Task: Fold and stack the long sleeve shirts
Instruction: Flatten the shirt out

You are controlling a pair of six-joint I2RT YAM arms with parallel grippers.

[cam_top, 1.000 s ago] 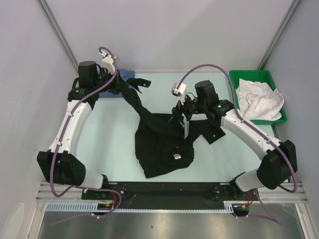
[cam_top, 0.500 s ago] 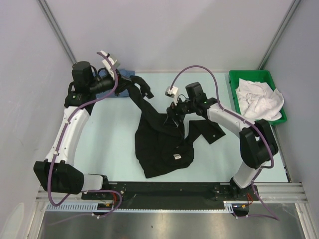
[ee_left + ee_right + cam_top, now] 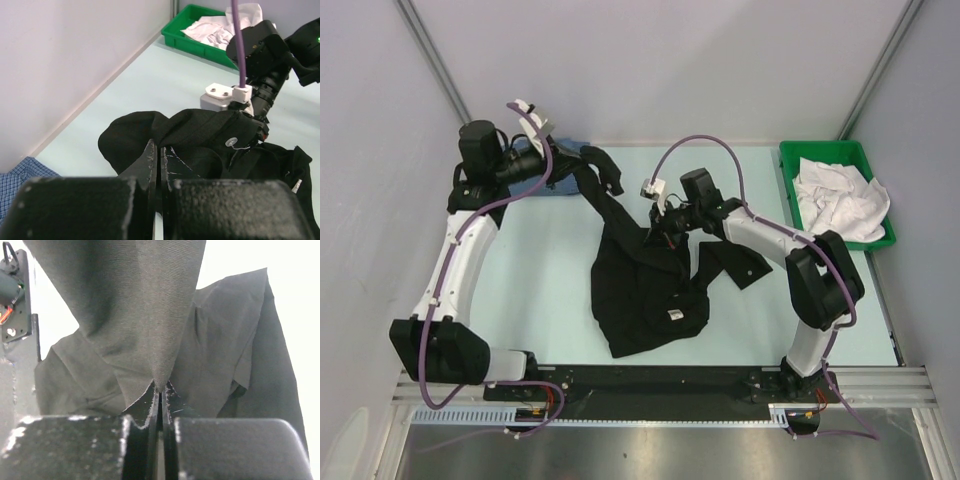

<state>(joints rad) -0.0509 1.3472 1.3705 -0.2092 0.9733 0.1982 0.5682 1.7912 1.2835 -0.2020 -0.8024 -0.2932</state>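
A large black shirt (image 3: pixel 640 290) lies crumpled in the middle of the table, one part stretched up toward the back left. My left gripper (image 3: pixel 575 160) is shut on that raised end; in the left wrist view its fingertips (image 3: pixel 159 155) are pressed together against black cloth (image 3: pixel 200 135). My right gripper (image 3: pixel 663 228) is shut on a pinched fold of the same shirt near its middle, the fold rising from the closed jaws (image 3: pixel 160 387). A corner of the blue shirt (image 3: pixel 20 175) shows at the back left, mostly hidden under the left arm.
A green bin (image 3: pixel 790 160) holding crumpled white cloth (image 3: pixel 840 195) stands at the back right. Walls close the table at the back and on both sides. A white label (image 3: pixel 674 315) shows on the black shirt near the front.
The right gripper moved slightly left and down onto the shirt and closed on a fold of it. The left arm drew slightly back with its end of the shirt.
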